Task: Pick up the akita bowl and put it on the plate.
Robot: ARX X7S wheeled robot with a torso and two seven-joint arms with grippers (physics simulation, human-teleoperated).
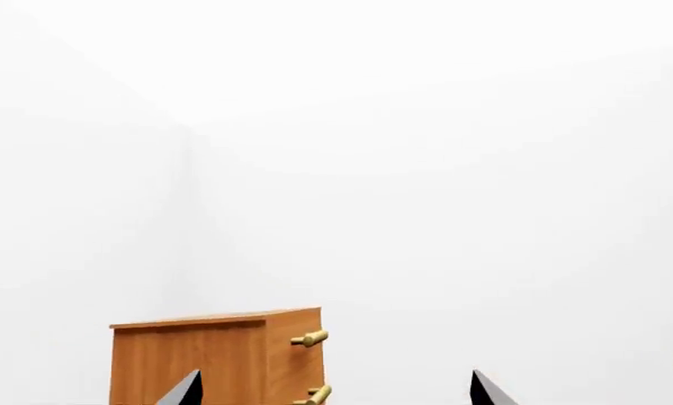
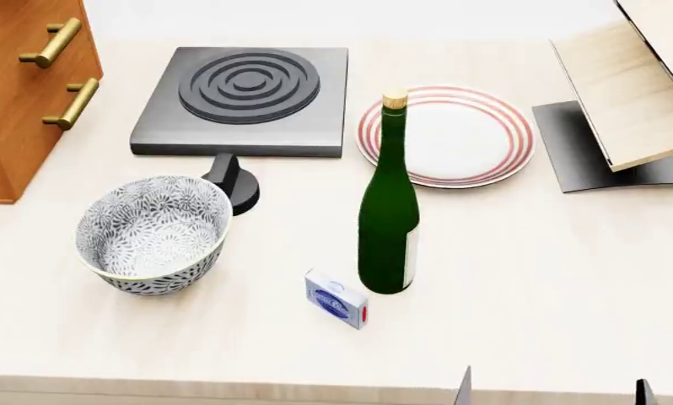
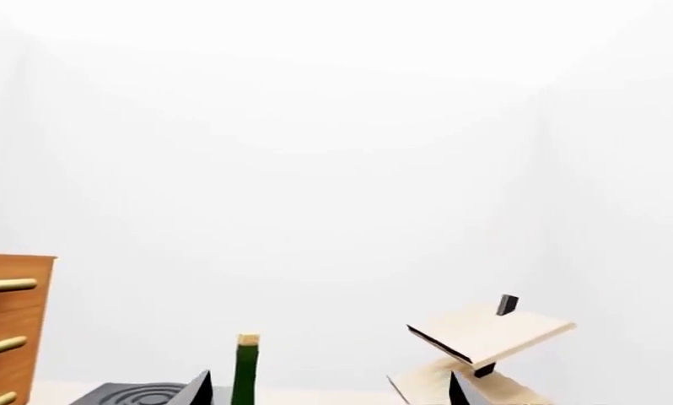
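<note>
In the head view the akita bowl (image 2: pixel 151 232), deep and patterned in grey and white, stands upright on the counter at front left. The plate (image 2: pixel 447 135), white with red rings, lies flat at back right, with a green bottle between the two. Only the two dark fingertips of my right gripper (image 2: pixel 554 395) show, at the bottom right edge, spread wide and far from the bowl. My left gripper (image 1: pixel 336 392) appears only in the left wrist view, its tips wide apart with nothing between them. The right gripper (image 3: pixel 327 392) is likewise open and empty. Neither wrist view shows the bowl or the plate.
A tall green bottle (image 2: pixel 390 219) stands between bowl and plate. A small blue-white box (image 2: pixel 336 299) lies by its base. A dark square stove (image 2: pixel 244 99) with a black knob (image 2: pixel 233 179) sits behind the bowl. Wooden drawers (image 2: pixel 22 93) stand at left, a wooden rack (image 2: pixel 635 84) at right.
</note>
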